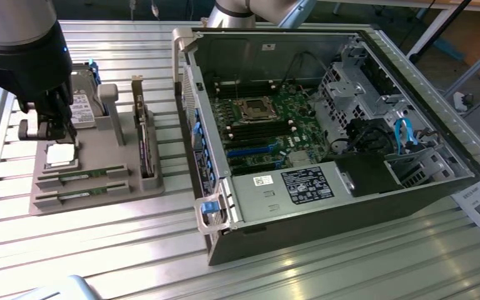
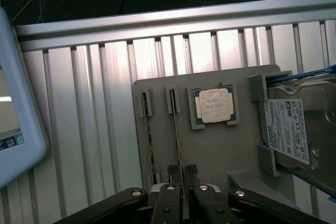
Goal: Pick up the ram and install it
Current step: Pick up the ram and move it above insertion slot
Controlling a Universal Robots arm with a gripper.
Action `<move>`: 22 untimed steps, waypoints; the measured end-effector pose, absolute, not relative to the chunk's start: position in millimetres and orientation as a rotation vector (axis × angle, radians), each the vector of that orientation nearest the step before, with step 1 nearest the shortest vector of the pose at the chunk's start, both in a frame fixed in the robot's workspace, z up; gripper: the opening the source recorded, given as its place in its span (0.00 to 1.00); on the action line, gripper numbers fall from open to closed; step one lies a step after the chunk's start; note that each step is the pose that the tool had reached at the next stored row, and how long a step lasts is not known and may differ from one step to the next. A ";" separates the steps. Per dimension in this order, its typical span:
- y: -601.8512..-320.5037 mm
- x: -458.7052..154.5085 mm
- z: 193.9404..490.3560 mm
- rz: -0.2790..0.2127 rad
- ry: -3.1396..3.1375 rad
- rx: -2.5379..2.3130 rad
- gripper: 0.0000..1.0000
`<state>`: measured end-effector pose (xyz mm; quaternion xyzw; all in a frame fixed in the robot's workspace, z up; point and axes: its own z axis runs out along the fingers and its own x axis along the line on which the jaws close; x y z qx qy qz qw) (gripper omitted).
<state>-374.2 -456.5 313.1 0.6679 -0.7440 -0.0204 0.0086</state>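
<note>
Ram sticks [image 1: 82, 175], two of them, lie in slots of the gray tray [image 1: 107, 156] on your table [image 1: 307, 269], beside one processor chip [image 1: 60, 155] and one hard drive [image 2: 296, 129]. Your claw [image 2: 182, 170] hangs over one stick's end, slightly apart, holding nothing.

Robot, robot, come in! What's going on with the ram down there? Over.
Gripper open, holding nothing, over the gray tray. Nearest ram sits in its tray slot, beside the processor. Nothing in the way.
</note>
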 end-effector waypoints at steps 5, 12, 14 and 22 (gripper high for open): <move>-456.6 -374.3 313.1 -0.064 -2.325 2.087 0.25; -459.0 -374.3 303.6 -0.064 -2.324 2.087 0.25; -460.8 -374.3 300.5 -0.064 -2.324 2.087 0.25; -465.5 -374.3 282.6 -0.064 -2.324 2.088 0.25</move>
